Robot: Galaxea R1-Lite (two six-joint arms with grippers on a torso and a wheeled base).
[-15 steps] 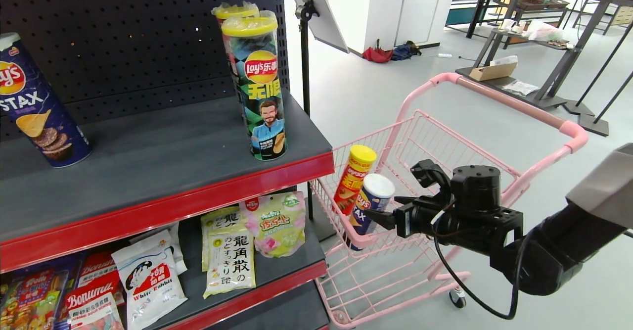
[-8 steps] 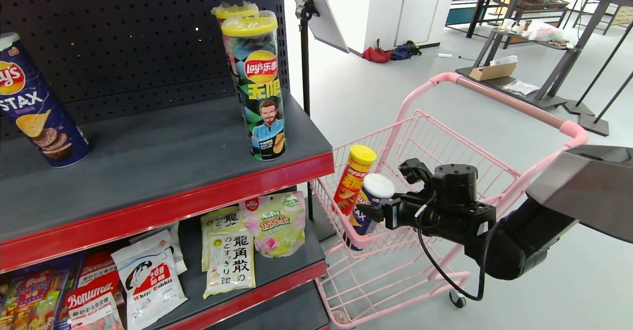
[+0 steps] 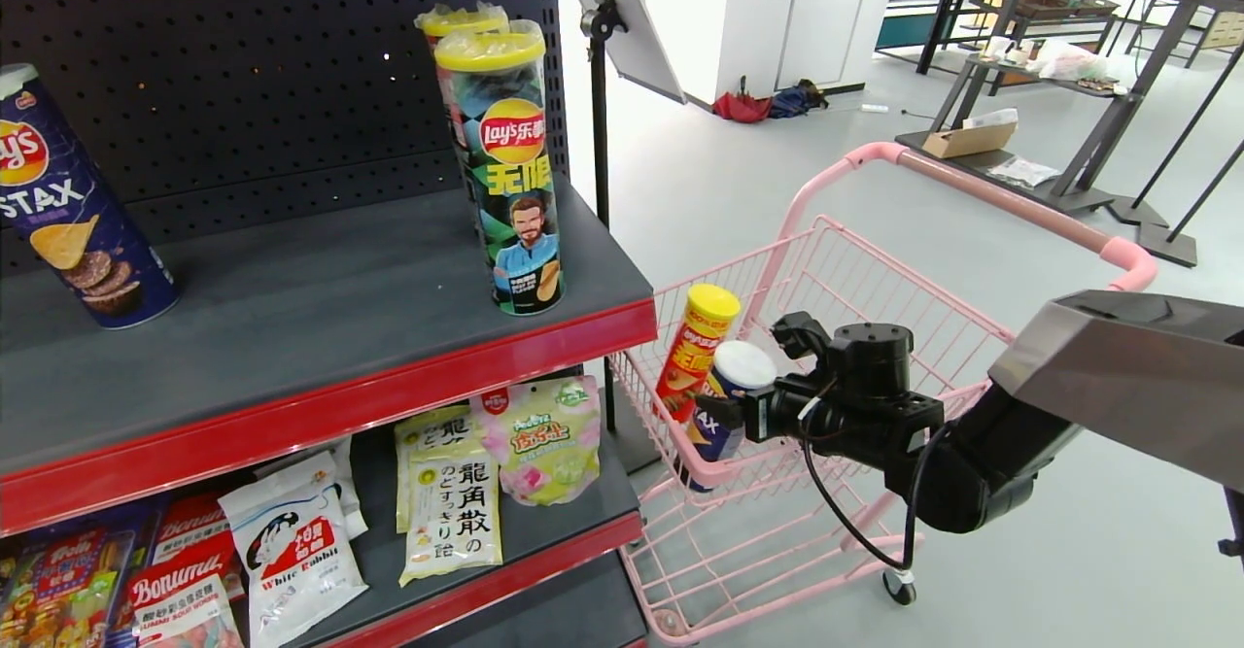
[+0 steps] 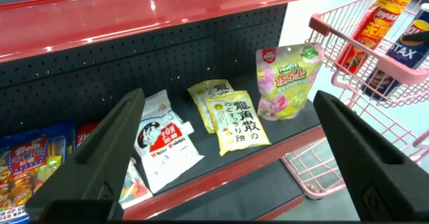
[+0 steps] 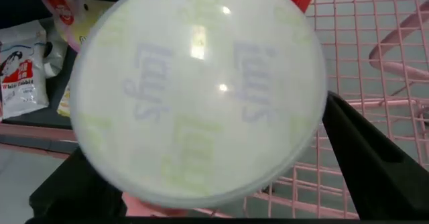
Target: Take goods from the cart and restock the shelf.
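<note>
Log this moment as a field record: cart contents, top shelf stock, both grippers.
Cart: pink cart holds a red can with yellow lid and the cart's blue can, white-lidded, both tilted in the corner nearest the shelf.
Top shelf: two yellow-lidded cans upright near the right end, one behind the other; the shelf's blue can at the left.
Right gripper: open, fingers either side of the cart's blue can lid; contact unclear.
Left gripper: open, facing snack bags on the lower shelf.
</note>
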